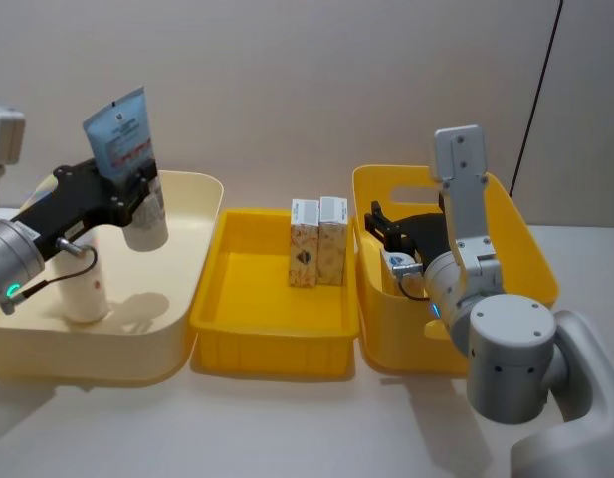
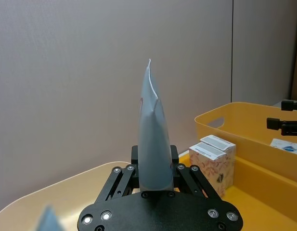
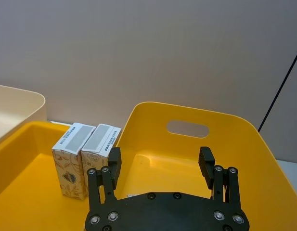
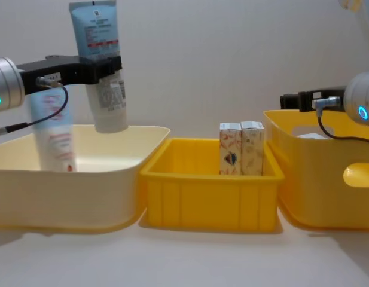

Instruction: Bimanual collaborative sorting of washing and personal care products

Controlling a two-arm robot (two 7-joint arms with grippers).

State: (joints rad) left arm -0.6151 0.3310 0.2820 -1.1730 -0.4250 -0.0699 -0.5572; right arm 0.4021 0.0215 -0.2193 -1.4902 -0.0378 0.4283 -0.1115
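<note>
Right now I am gripping the light-blue tube (image 1: 120, 134) cap-down in the left gripper (image 1: 139, 191), upper left of the head frame, above the cream bin (image 1: 192, 184). The right gripper (image 3: 160, 162) is hanging with jaws apart at centre right, over the tall yellow bin (image 3: 235, 130).

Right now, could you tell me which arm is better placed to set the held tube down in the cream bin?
Left. The left gripper is shut on the tube, cap down above the cream bin. The right gripper hangs open over the yellow bin, across the tray.
</note>
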